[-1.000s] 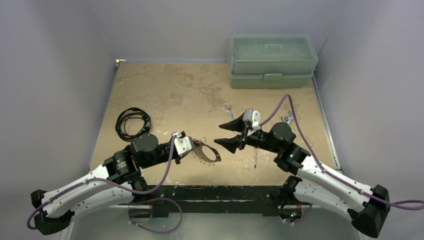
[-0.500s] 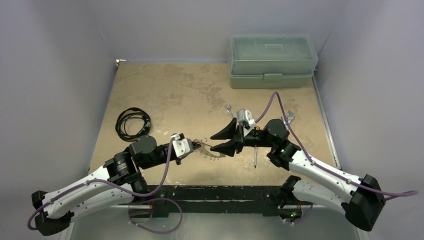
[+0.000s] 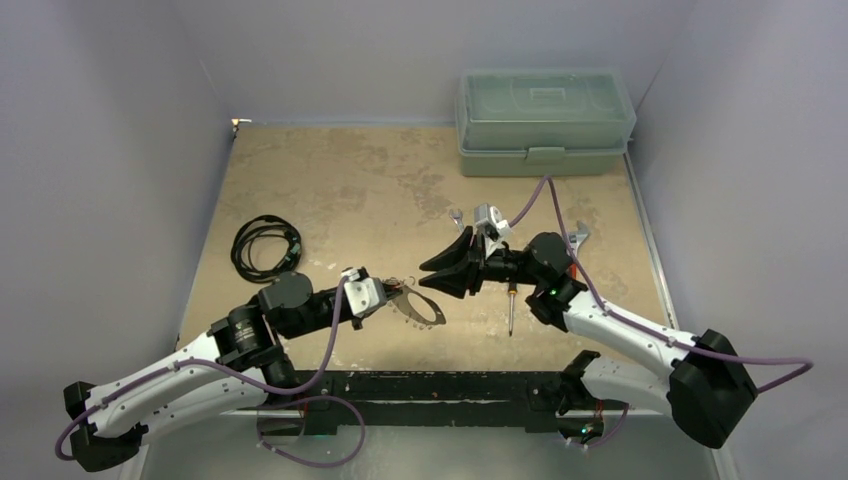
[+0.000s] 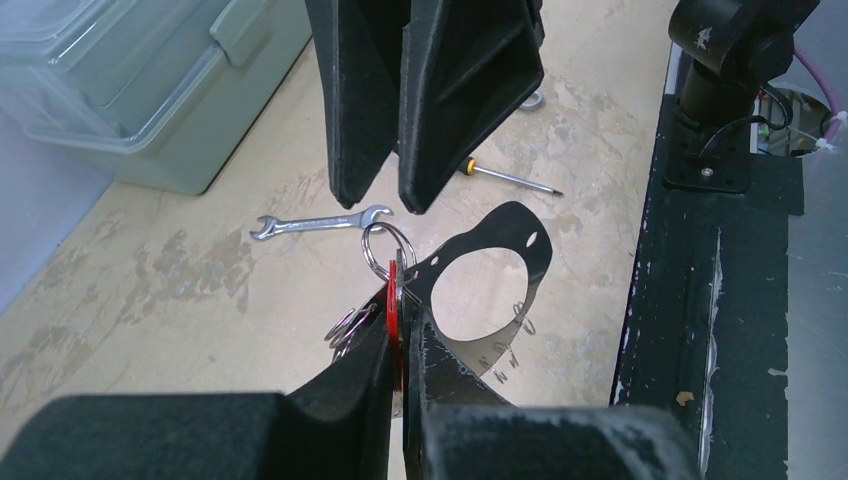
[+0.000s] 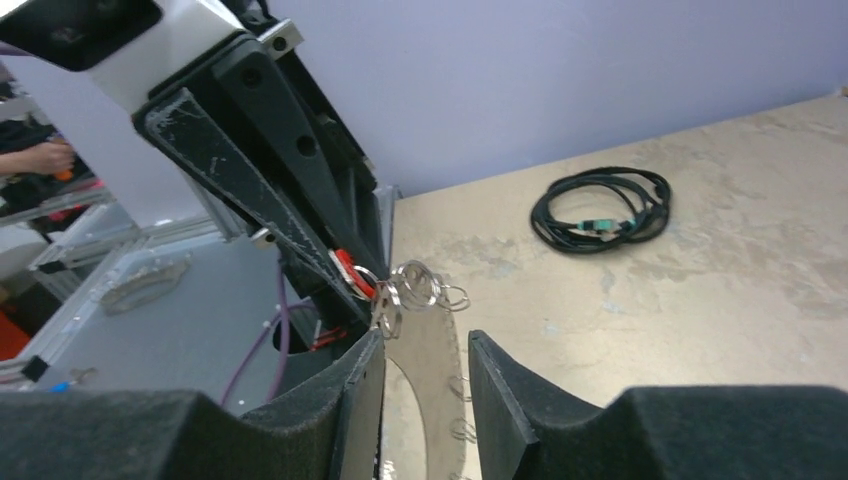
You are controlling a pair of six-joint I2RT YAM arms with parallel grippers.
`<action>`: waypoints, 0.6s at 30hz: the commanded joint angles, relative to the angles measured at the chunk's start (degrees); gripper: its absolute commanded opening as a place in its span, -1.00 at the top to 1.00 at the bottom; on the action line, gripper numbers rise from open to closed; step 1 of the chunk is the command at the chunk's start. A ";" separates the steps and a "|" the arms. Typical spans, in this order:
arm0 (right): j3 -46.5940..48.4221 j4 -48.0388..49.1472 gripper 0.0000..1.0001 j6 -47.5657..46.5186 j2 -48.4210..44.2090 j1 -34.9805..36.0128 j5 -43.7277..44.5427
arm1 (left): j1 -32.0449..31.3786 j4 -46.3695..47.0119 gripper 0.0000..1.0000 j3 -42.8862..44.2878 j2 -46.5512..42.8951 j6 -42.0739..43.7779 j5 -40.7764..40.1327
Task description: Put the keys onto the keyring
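Note:
My left gripper (image 3: 385, 297) is shut on the red-tagged key (image 4: 395, 300) and holds it well above the table. Small silvery rings and keys (image 4: 380, 245) bunch at its tip. The keyring (image 3: 418, 308), a flat shiny oval loop fringed with tiny keys, hangs from this bunch and shows in the left wrist view (image 4: 470, 352). My right gripper (image 3: 432, 278) is open. Its fingers point at the bunch of rings (image 5: 420, 285), just short of it, with nothing between them. The red tag (image 5: 348, 268) shows between the left fingers.
A green lidded toolbox (image 3: 545, 120) stands at the back right. A coiled black cable (image 3: 265, 245) lies at the left. A small spanner (image 3: 458, 217), a screwdriver (image 3: 511, 310) and another wrench (image 3: 577, 238) lie around the right arm.
My right gripper has moved left to the keyring and its jaws have narrowed. The left gripper has kept its hold and barely moved.

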 commanded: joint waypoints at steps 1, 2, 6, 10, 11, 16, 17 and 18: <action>-1.07 10.38 0.23 5.30 1.27 -0.11 -5.81 | -0.18 5.36 1.00 -0.34 -0.04 0.43 0.95; -1.45 11.70 0.23 6.21 1.38 -0.06 -6.51 | -0.18 5.53 1.00 -0.42 -0.02 0.43 0.92; -1.88 14.41 0.23 7.96 2.05 -0.11 -8.85 | -0.22 5.89 1.00 -0.43 0.24 0.44 1.07; -1.63 15.88 0.30 9.25 3.32 -0.07 -9.88 | -0.21 6.03 1.00 -0.41 0.42 0.39 1.27; -1.70 16.53 0.31 9.70 3.62 -0.10 -10.02 | -0.18 6.10 1.00 -0.41 0.43 0.34 1.34; -1.54 17.63 0.35 10.59 4.62 -0.08 -9.70 | -0.18 6.03 1.00 -0.21 0.60 0.32 1.52; -1.46 17.63 0.35 10.79 4.74 -0.07 -9.58 | -0.22 5.99 1.00 -0.16 0.58 0.28 1.61; -1.38 17.59 0.35 10.93 4.77 -0.11 -9.27 | -0.18 6.03 1.00 -0.12 0.60 0.25 1.62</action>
